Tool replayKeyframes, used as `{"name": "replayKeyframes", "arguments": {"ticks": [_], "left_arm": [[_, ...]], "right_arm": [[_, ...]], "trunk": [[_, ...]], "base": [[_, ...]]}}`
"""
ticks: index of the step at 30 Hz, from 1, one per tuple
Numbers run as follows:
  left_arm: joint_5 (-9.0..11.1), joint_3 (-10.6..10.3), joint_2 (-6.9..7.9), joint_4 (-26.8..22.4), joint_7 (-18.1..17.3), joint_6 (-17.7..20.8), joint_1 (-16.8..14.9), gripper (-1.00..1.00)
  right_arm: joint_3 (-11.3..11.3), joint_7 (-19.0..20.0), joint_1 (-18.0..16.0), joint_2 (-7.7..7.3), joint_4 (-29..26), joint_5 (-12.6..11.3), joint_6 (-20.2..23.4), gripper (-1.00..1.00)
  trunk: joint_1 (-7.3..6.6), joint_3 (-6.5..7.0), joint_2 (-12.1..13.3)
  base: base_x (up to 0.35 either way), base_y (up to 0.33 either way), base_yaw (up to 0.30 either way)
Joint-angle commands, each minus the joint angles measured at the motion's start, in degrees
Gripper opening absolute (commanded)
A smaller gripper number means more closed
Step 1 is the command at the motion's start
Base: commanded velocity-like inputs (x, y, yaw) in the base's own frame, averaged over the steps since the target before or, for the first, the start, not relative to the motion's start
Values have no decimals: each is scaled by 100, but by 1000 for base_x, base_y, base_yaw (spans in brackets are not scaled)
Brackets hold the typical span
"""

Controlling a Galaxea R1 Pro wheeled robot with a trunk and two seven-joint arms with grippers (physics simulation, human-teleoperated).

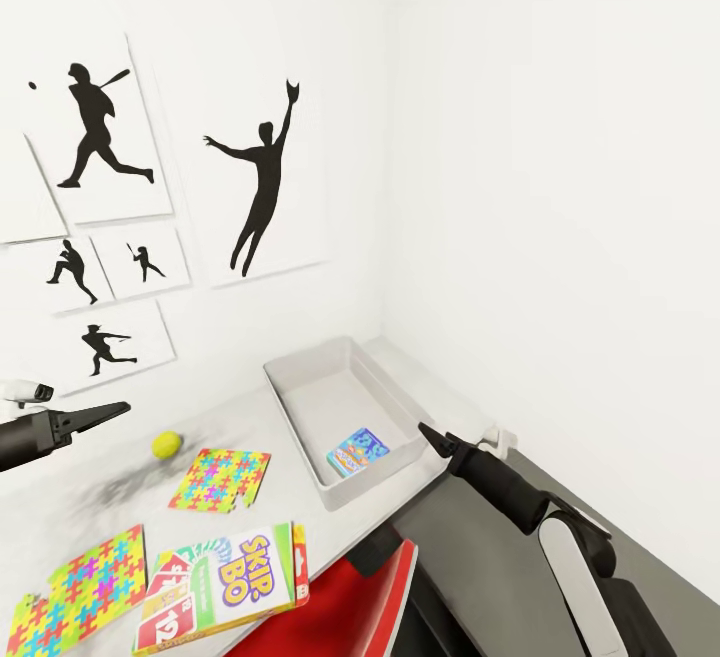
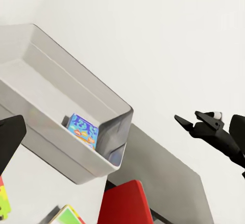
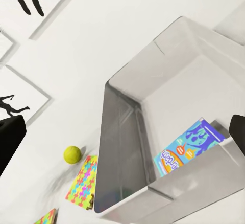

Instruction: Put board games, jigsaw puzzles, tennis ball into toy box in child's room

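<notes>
The light-grey toy box (image 1: 300,387) stands on the white table (image 1: 250,427) against the wall, with a blue board game (image 1: 358,451) leaning inside its near end. The tennis ball (image 1: 166,445) lies left of the box. One jigsaw puzzle (image 1: 220,478) is beside the ball and another (image 1: 75,597) is at the front left. The Skip-Bo game (image 1: 240,569) lies by the table's front edge. My left gripper (image 1: 105,412) hovers left of the ball, open and empty. My right gripper (image 1: 432,437) is open beside the toy box's near right corner.
A red chair (image 1: 372,605) sits below the table's front edge. The dark-grey floor runs along the right wall under my right arm. Black silhouette sports pictures (image 1: 262,187) hang on the wall behind the table.
</notes>
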Motion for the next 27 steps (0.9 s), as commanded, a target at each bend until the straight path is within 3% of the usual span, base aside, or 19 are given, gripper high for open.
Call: {"name": "replayKeyframes", "arguments": {"ticks": [1,27], "left_arm": [[-6,0,1,0,-26,61,-5,100],[-2,-13,-9,-9,-26,61,-5,100]], "right_arm": [[2,-6,-5,-4,-3,-45,34,100],[11,-6,-2,0,-8,-38,8,100]], "trunk": [[2,-10,-9],[2,52,-9]], "base": [[0,0,0],[0,0,0]]}}
